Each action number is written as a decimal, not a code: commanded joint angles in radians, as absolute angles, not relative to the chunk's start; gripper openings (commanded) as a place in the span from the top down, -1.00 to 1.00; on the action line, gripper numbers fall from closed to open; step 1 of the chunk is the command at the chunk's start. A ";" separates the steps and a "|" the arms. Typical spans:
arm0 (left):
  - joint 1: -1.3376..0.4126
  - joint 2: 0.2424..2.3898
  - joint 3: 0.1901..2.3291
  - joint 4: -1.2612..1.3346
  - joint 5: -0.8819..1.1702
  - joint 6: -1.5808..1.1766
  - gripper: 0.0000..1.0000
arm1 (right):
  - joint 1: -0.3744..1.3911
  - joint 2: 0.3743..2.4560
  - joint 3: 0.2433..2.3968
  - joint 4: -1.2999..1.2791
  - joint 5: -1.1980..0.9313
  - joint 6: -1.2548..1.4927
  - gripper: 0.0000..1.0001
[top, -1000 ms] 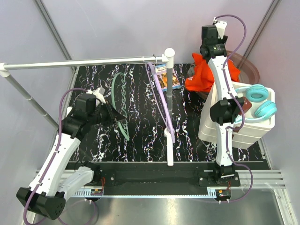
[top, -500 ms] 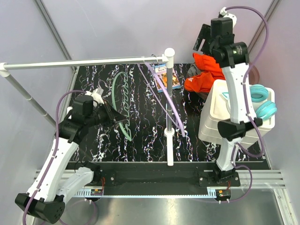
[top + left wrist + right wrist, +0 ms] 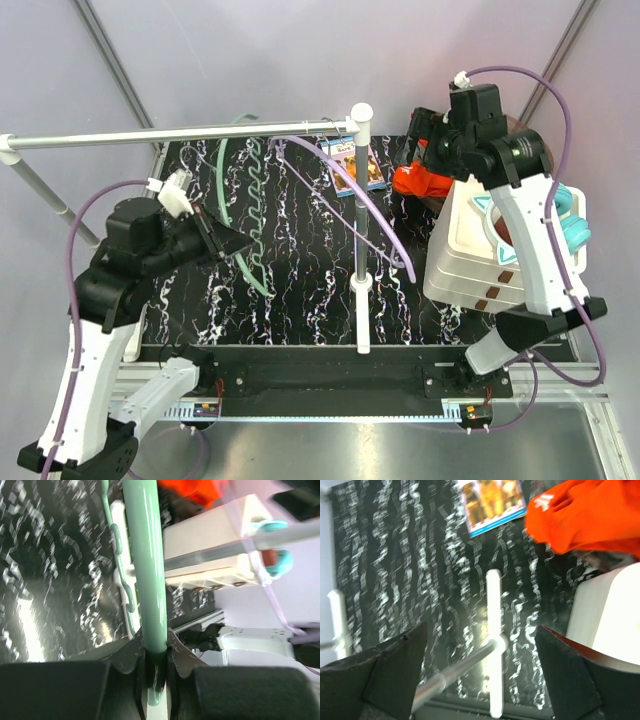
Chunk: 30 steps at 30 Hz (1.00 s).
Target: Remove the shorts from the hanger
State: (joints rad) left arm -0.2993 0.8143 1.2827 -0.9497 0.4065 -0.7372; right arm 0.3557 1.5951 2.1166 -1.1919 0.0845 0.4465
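The orange-red shorts lie in a heap at the back right of the table, off any hanger. In the right wrist view a small white logo shows near their hem. I cannot make out the grey pair. My left gripper is shut on the bare green hanger and holds it up near the rail; in the left wrist view the jaws clamp the green bar. My right gripper is open and empty, raised above the shorts. A bare purple hanger hangs from the rail.
A grey rail runs from the left to a white post mid-table. Stacked white boxes with teal headphones stand at the right. A picture book lies at the back. A brown bowl sits behind the boxes.
My right arm swung up and left over the orange shorts, gripper empty. My left gripper lifted the green hanger up and left towards the rail. The purple hanger swung rightwards.
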 commanded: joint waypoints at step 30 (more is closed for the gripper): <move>-0.301 0.779 1.615 -0.853 0.282 -0.601 1.00 | 0.353 1.275 1.741 -1.032 -0.242 0.532 -0.99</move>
State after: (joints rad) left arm -0.3000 0.8013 1.5646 -1.0080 0.3386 -0.6621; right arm 0.3542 1.2949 1.7622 -1.0782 -0.2047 0.5190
